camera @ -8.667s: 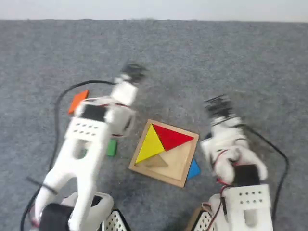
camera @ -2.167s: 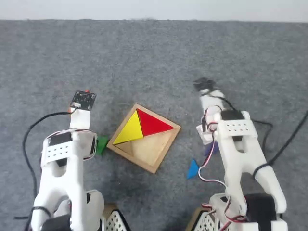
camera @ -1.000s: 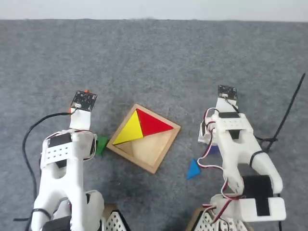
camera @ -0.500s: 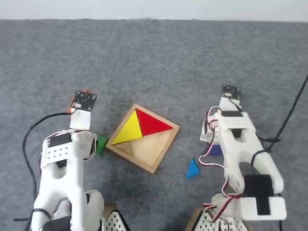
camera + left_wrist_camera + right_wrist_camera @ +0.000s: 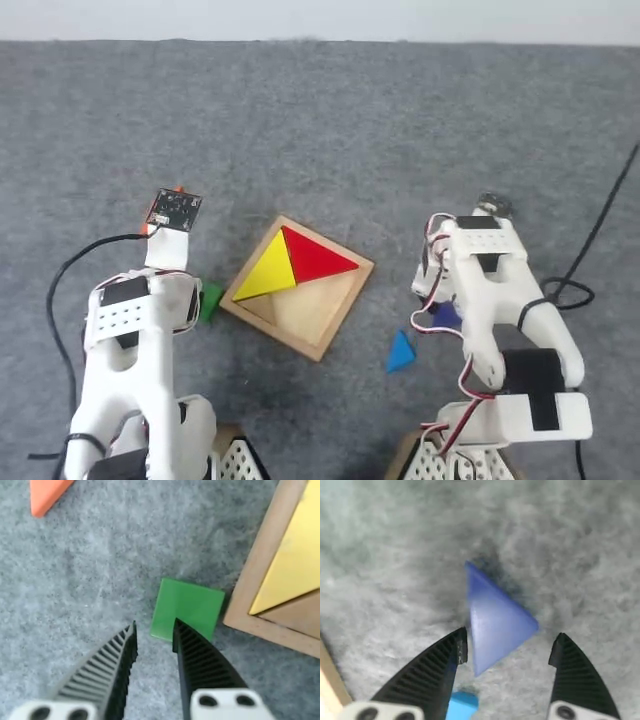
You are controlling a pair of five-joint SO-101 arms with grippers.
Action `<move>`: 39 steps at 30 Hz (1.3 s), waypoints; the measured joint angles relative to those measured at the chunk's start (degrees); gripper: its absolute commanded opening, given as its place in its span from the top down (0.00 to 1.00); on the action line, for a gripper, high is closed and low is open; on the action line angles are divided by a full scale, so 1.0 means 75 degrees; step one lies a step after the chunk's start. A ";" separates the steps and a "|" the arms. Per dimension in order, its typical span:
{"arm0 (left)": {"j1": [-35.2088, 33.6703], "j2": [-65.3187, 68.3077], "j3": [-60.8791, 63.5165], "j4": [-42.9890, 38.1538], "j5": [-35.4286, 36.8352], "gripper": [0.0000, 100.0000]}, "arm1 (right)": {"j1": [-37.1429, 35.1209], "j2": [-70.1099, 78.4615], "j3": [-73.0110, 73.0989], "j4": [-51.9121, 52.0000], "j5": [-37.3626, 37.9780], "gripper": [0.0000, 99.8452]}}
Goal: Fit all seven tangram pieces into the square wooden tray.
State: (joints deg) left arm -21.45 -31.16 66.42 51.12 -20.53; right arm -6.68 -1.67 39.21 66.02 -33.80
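The square wooden tray lies between the arms and holds a yellow triangle and a red triangle. A green square lies on the carpet against the tray's rim. My left gripper hovers just short of it, narrowly open, one fingertip over the square's edge. An orange piece lies farther off. My right gripper is open around an indigo triangle on the carpet. A light blue triangle lies between the tray and the right arm.
Grey carpet covers the whole table. The left arm stands to the left of the tray, its cable trailing left. A black cable runs off to the right behind the right arm. The far half of the carpet is bare.
The tray earlier slid left and turned slightly. Over the last second my right arm drew back and lowered over the indigo triangle. The left arm earlier moved left and lowered, then stayed still.
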 measured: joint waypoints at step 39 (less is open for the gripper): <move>0.0000 0.0000 0.0000 0.0000 0.0000 0.88 | 0.0293 0.0785 -0.0199 -0.0645 0.1594 0.91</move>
State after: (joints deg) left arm -21.45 -31.16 66.42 51.12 -20.53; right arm -4.48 4.22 37.71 61.19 -21.85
